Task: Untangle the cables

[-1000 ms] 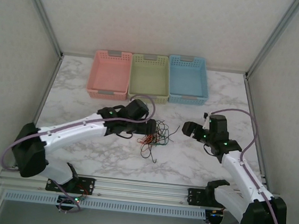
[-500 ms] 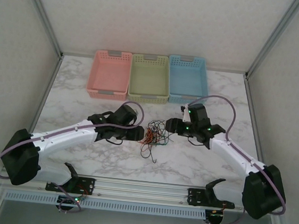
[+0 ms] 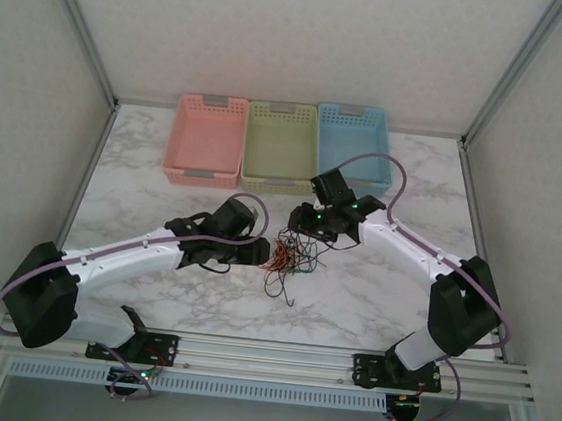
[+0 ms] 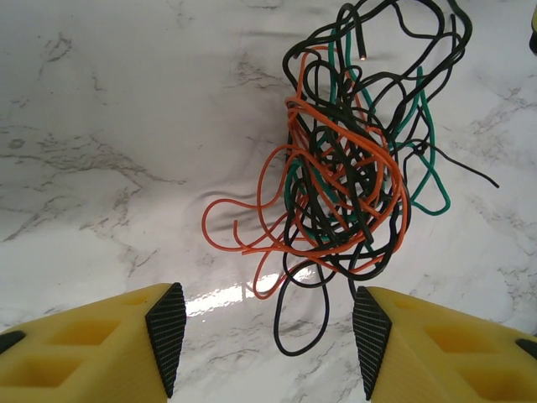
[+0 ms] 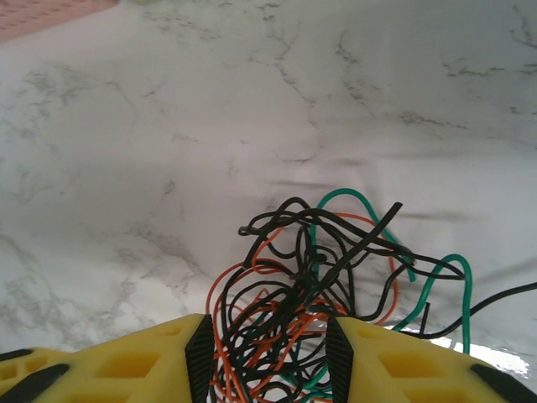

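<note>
Flanked the cables (image 3: 291, 257) from two sides, around the centre of the tabletop (image 3: 381, 307).
Held the left gripper (image 4: 262, 340) parted above a black loop, clamping nothing; set the right gripper (image 5: 268, 357) astride the knot, jaws apart around wires, not yet clenched, likely for opposite pulls.

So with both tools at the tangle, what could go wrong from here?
The right tool straddles black, orange and green strands of the cables together; closing may drag the whole knot.
The left tool has only a loose black loop between its jaws, likely a weak anchor.
</note>
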Controlling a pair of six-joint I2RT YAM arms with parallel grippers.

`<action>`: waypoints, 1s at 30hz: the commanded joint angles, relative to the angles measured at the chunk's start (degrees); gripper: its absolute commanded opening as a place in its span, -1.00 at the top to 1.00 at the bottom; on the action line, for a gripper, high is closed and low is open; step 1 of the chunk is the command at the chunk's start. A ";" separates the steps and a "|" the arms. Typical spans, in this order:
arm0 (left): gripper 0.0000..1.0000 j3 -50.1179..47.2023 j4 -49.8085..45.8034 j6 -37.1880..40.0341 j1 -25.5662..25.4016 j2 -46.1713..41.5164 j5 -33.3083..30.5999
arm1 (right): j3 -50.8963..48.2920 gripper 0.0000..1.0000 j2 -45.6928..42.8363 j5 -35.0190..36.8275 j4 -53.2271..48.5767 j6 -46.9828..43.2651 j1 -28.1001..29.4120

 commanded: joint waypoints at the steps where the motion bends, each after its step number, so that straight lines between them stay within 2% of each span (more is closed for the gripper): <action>1: -0.14 -0.88 -0.45 -0.03 0.59 -1.85 0.11 | 2.18 0.15 1.44 5.02 -6.38 1.62 0.55; 11: -0.14 -1.10 -1.53 0.73 1.77 -2.75 0.55 | 5.60 0.17 7.50 3.15 -6.21 1.37 0.72; 16: -0.15 -1.41 -1.85 0.72 1.83 -2.93 0.42 | 5.51 0.28 8.76 2.96 -5.61 1.09 0.72; 20: -0.15 -1.49 -2.38 1.05 1.89 -3.19 0.37 | 4.92 0.62 8.52 2.47 -5.14 0.83 0.81; 24: -0.15 -1.03 -1.91 1.61 1.91 -2.95 1.93 | 4.49 1.00 4.61 2.68 -5.78 -0.74 0.90; 30: -0.17 -0.91 0.33 2.66 1.91 -3.45 4.22 | -2.20 1.00 -5.02 -2.18 1.03 -6.80 1.09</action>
